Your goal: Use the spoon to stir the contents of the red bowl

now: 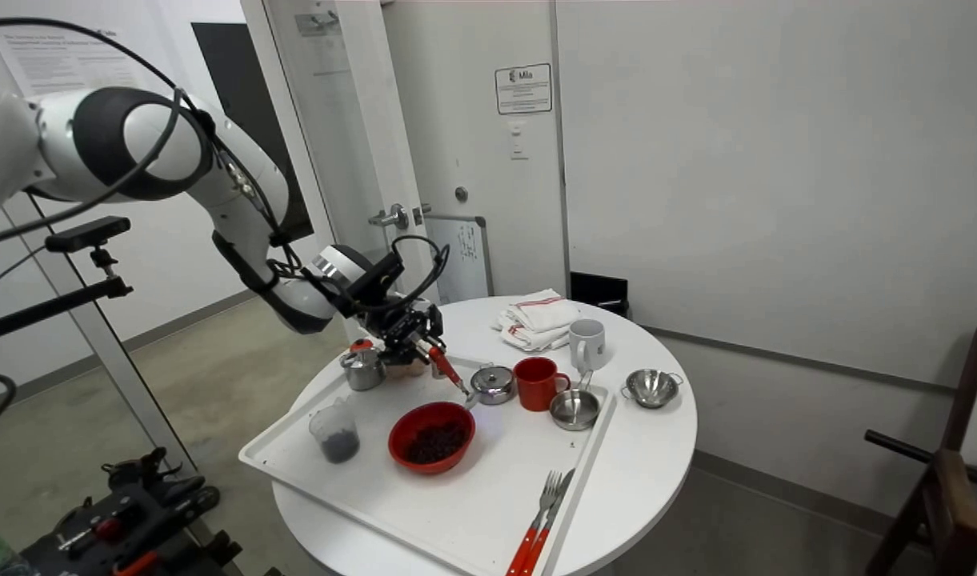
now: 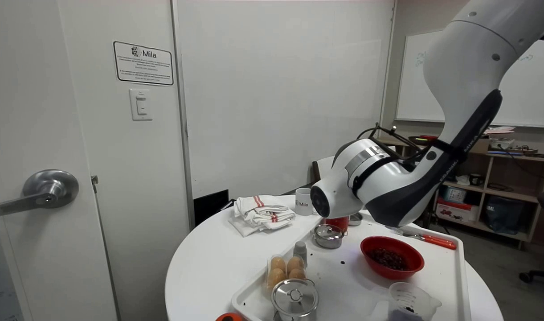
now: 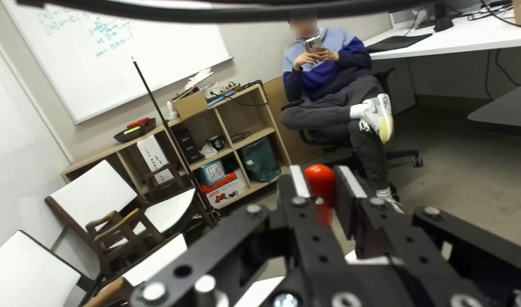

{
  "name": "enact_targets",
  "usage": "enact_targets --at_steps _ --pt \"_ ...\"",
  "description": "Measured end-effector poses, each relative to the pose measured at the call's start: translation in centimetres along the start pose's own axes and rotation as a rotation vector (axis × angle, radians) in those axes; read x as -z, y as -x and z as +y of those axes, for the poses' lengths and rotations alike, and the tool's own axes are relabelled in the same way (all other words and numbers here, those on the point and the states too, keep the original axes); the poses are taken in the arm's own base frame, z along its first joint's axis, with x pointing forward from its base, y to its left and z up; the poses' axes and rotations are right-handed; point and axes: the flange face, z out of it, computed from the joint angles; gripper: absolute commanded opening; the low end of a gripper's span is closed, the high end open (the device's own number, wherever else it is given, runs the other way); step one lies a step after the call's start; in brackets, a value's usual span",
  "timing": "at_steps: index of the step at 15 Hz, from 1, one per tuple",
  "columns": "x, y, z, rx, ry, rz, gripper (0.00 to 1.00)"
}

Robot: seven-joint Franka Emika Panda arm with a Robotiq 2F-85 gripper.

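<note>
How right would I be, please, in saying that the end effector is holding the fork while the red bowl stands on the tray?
One thing is off: the end effector holds the spoon, not the fork, which lies on the tray, as an exterior view shows. The red bowl does stand there.

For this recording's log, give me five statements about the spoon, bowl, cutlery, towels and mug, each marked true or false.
1. The fingers grip the spoon by its orange-red handle. True.
2. The bowl's contents are pale. False: the red bowl holds dark contents.
3. The fork and knife lie side by side on the tray. True.
4. The towels lie inside the tray. False: the folded towels lie on the table outside the tray.
5. The white mug stands upright. True.
</note>
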Motion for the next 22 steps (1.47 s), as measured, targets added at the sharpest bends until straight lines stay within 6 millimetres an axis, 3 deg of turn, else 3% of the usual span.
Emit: enact_targets --at_steps 4,7,12,18,22 --pt "3.1 0.8 1.0 -0.046 0.086 0.014 0.05" --pt "4.1 0.1 0.7 -0.042 0.095 0.028 0.05" --pt "4.2 -1.4 -0.6 -0.011 0.091 0.031 0.05" --pt "4.4 -1.7 -1.4 0.011 0.064 0.046 0.05" --pt "3.6 -2.2 -2.3 0.046 0.0 0.049 0.05"
